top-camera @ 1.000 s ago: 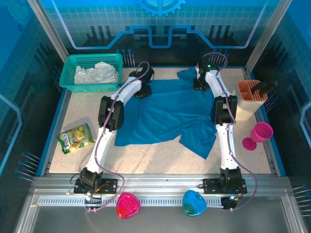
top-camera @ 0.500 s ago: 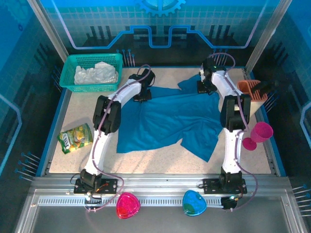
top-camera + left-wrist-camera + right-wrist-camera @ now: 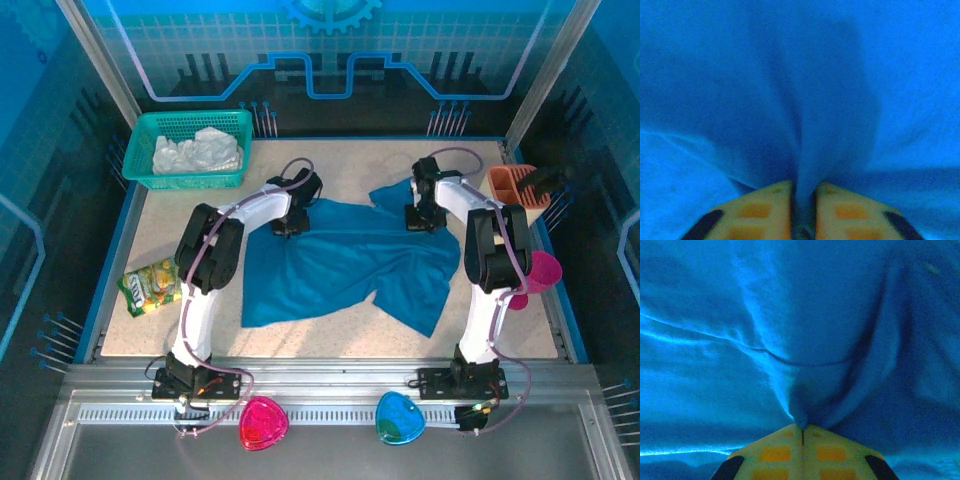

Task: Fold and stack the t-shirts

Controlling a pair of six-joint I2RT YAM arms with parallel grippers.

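Teal t-shirt: lies crumpled across the middle of the table, with one lobe reaching toward 5 o'clock and a flap peaked up at 1 o'clock. Both arms cover parts of its far edge, so collar and sleeves are hard to pick out.
White t-shirt: bunched in the green basket at 10 o'clock, well apart from the teal one. It is too crumpled to read its shape.
Left gripper: down on the teal shirt's far edge at 11 o'clock. From above the wrist hides the fingers.
Left jaws: nearly together in the wrist view. A raised ridge of teal cloth runs straight into the narrow gap between them, so they are gripping a fold of the shirt. The cloth close to the lens is blurred.
Right gripper: down on the shirt at 1 o'clock, just beside the peaked flap.
Right jaws: closed, tips meeting, with a pucker of teal cloth drawn to their point. A thin curved seam crosses the cloth just beyond.
Snack packet: flat on bare table at 8 o'clock, apart from the shirt.
Cup: pink, at 3 o'clock, partly hidden behind the right arm.
Holder: orange, at 2 o'clock. A dark thing sticks out of it — cannot tell what.
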